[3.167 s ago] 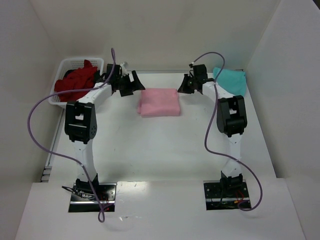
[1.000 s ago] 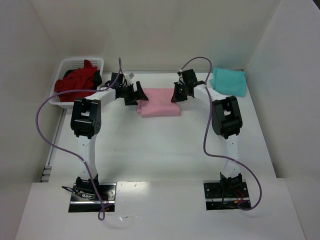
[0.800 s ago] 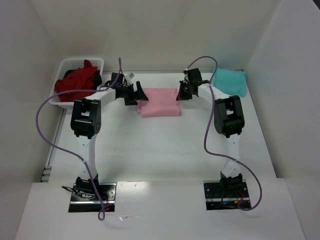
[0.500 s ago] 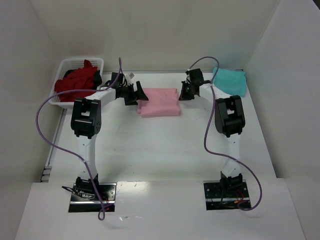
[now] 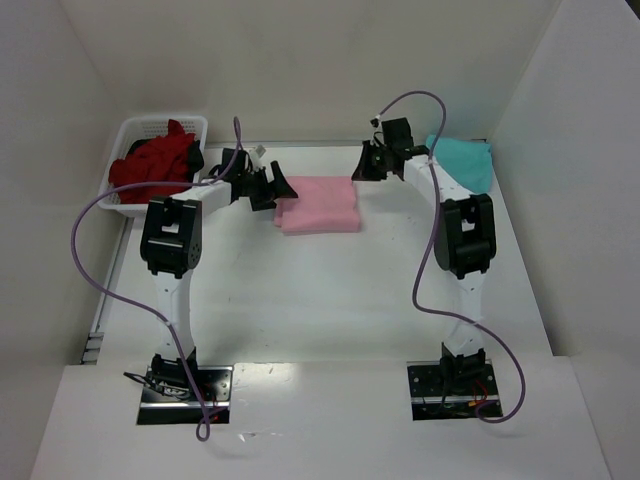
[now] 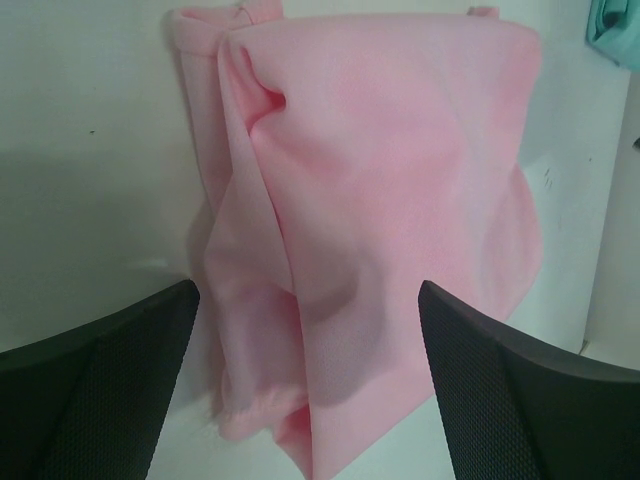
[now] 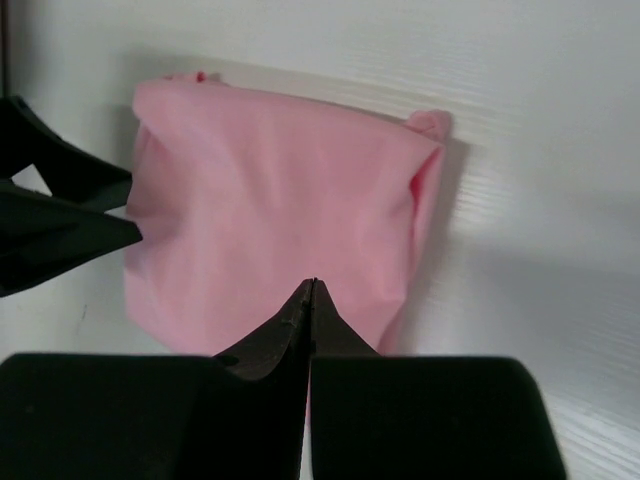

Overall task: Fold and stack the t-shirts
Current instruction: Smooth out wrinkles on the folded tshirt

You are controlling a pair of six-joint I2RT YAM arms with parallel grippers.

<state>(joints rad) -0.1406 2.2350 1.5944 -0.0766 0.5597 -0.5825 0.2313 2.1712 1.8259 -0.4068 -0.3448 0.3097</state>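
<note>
Teal shirt (image 6: 620, 25) cropped at left wrist view's corner, pink shirt (image 7: 270, 190) near edge behind right gripper (image 7: 313, 284) — red shirts (image 5: 150, 165) partly hidden in basket (image 5: 135, 125).

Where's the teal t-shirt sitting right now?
In the top view, the teal t-shirt lies at the far right corner of the table, just beyond the right arm and right of the folded pink t-shirt.

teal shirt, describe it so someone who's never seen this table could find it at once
Start at the white table and go to its far right corner. The teal shirt lies there folded into a flat rectangle. It is the only blue-green cloth: the pink shirt sits at the far middle, and the red shirts fill the basket at the far left.
</note>
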